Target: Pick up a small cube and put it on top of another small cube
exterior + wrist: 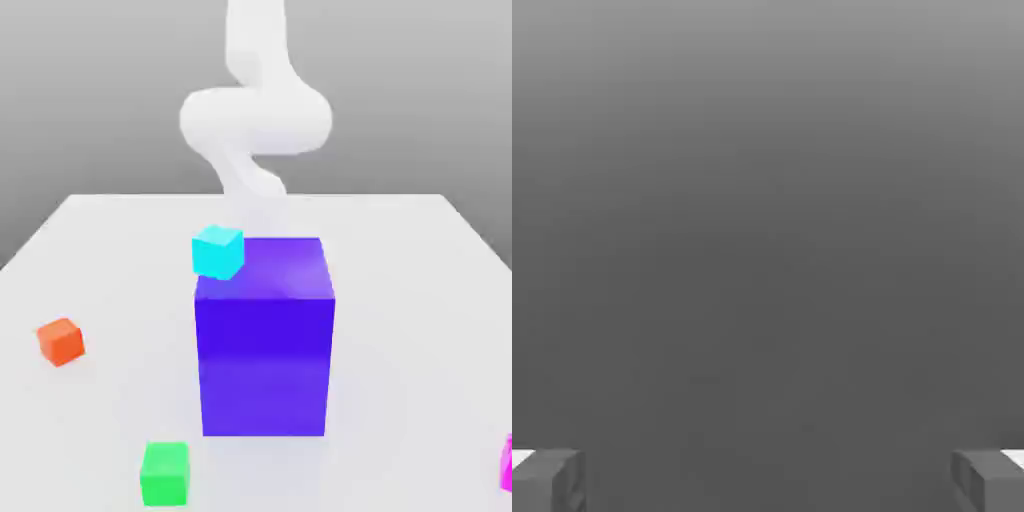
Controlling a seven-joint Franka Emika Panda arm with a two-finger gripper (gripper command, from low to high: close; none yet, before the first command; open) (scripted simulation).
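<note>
The small magenta-pink cube (506,464) lies on the white table (420,260), cut off by the exterior view's right edge, near the front. The small green cube (165,473) sits near the front, toward the exterior view's left. My white arm (255,120) rises at the back of the table, behind the big blue-violet block (265,340), far from both cubes. In the hand view my gripper (768,482) is open, its two grey fingertips (548,480) standing wide apart with nothing between them, against plain grey.
The tall blue-violet block stands in the middle of the table. A cyan small cube (218,251) shows at its upper corner on the exterior view's left. An orange small cube (61,341) lies on the exterior view's left.
</note>
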